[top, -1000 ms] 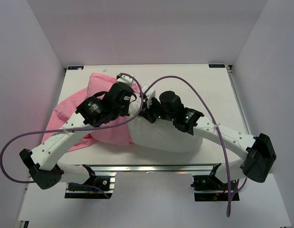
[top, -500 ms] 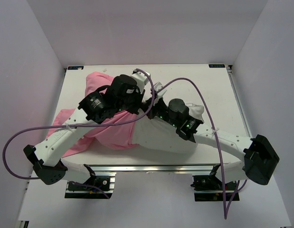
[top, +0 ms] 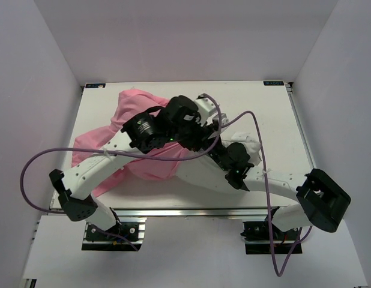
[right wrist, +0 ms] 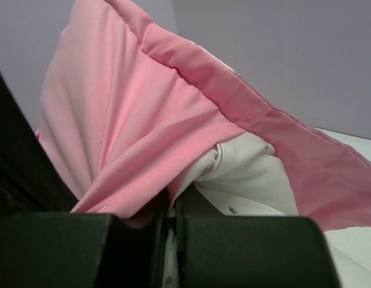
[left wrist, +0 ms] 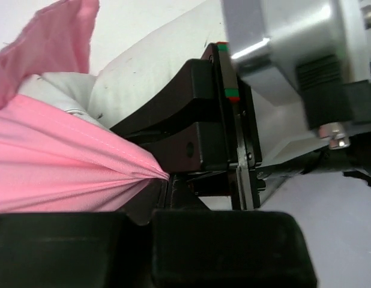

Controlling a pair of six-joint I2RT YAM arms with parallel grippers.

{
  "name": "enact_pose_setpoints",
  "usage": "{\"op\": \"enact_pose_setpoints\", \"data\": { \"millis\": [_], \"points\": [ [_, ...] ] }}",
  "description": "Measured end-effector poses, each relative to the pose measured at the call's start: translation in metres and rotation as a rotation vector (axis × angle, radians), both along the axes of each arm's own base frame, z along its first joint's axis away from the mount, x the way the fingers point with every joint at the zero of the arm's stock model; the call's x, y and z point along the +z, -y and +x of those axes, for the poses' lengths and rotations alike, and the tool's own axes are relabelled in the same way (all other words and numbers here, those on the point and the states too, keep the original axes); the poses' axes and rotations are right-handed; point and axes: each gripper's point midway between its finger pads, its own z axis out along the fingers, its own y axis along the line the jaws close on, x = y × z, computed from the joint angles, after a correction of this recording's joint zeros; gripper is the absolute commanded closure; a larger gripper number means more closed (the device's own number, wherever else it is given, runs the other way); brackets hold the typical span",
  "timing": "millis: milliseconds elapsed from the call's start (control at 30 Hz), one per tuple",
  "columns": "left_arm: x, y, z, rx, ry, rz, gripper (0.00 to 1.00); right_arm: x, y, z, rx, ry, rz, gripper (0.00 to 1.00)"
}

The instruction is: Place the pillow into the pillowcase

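Pillow, plump white fabric cushion (top: 197,177), lay half-sleeved mid-table, bare end toward four o'clock; your left gripper (left wrist: 151,223) and right gripper (right wrist: 171,240) clamped the matte pink fabric pillowcase (top: 134,105), whose hem likely needed drawing that way.

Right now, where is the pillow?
In the top view the pillow lies centrally near the front edge of the table; its left part is inside the pillowcase, its right end bare.
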Motion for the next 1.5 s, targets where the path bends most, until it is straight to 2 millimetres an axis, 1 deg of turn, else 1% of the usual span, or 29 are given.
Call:
{"op": "enact_pose_setpoints", "data": {
  "millis": [100, 200, 367, 400, 467, 500, 600, 633, 700, 800, 833, 867, 933, 967, 1100, 1167, 1233, 1300, 1400, 1500],
  "points": [
    [-0.001, 0.007, 0.002, -0.009, 0.064, 0.084, 1.0, 0.0, 0.008, 0.007, -0.054, -0.007, 0.03, 1.0],
    [-0.004, 0.013, 0.003, -0.016, 0.106, 0.119, 1.0, -0.005, 0.018, 0.012, -0.113, -0.02, 0.051, 1.0],
    [-0.011, 0.02, 0.001, -0.017, 0.138, 0.06, 1.0, -0.015, 0.037, 0.017, -0.225, -0.066, 0.094, 1.0],
    [-0.008, 0.023, 0.0, -0.005, 0.147, 0.018, 1.0, -0.017, 0.04, 0.017, -0.234, -0.073, 0.098, 1.0],
    [-0.011, 0.021, -0.009, 0.014, 0.148, -0.029, 1.0, -0.018, 0.049, 0.018, -0.252, -0.088, 0.117, 1.0],
    [-0.013, 0.02, -0.02, 0.015, 0.132, -0.067, 1.0, -0.016, 0.054, 0.019, -0.257, -0.098, 0.135, 1.0],
    [-0.024, 0.016, -0.059, -0.002, 0.088, -0.148, 1.0, -0.002, 0.072, 0.025, -0.258, -0.11, 0.179, 1.0],
    [-0.024, 0.011, -0.065, 0.008, 0.075, -0.174, 1.0, 0.001, 0.077, 0.024, -0.245, -0.117, 0.173, 1.0],
    [-0.015, 0.0, -0.064, 0.047, 0.066, -0.246, 1.0, 0.008, 0.079, 0.022, -0.201, -0.127, 0.139, 1.0],
    [0.01, -0.015, -0.048, 0.118, 0.095, -0.351, 1.0, 0.015, 0.074, 0.016, -0.124, -0.141, 0.079, 1.0],
    [0.017, -0.016, -0.045, 0.128, 0.107, -0.375, 1.0, 0.014, 0.071, 0.013, -0.099, -0.149, 0.063, 1.0],
    [0.02, -0.016, -0.044, 0.127, 0.114, -0.385, 1.0, 0.013, 0.067, 0.01, -0.071, -0.158, 0.045, 1.0],
    [0.018, -0.011, -0.042, 0.125, 0.116, -0.377, 1.0, 0.008, 0.059, 0.005, -0.015, -0.18, 0.013, 1.0],
    [0.014, -0.006, -0.039, 0.123, 0.114, -0.359, 1.0, 0.006, 0.055, 0.003, 0.01, -0.183, 0.0, 1.0],
    [-0.001, 0.018, -0.018, 0.141, 0.104, -0.287, 1.0, -0.011, 0.032, -0.01, 0.122, -0.2, -0.068, 1.0],
    [-0.008, 0.017, -0.009, 0.158, 0.091, -0.253, 1.0, -0.024, 0.024, -0.009, 0.151, -0.21, -0.098, 1.0],
    [-0.006, 0.012, -0.002, 0.173, 0.083, -0.25, 1.0, -0.032, 0.014, -0.01, 0.197, -0.204, -0.105, 1.0],
    [0.001, 0.008, 0.011, 0.197, 0.068, -0.258, 1.0, -0.03, 0.004, -0.015, 0.24, -0.17, -0.084, 1.0],
    [0.0, 0.004, 0.019, 0.206, 0.004, -0.229, 1.0, -0.027, 0.001, -0.012, 0.249, -0.129, -0.028, 1.0],
    [-0.006, 0.008, 0.021, 0.204, -0.083, -0.206, 1.0, -0.032, 0.005, -0.012, 0.242, -0.127, 0.009, 1.0]
  ]
}}
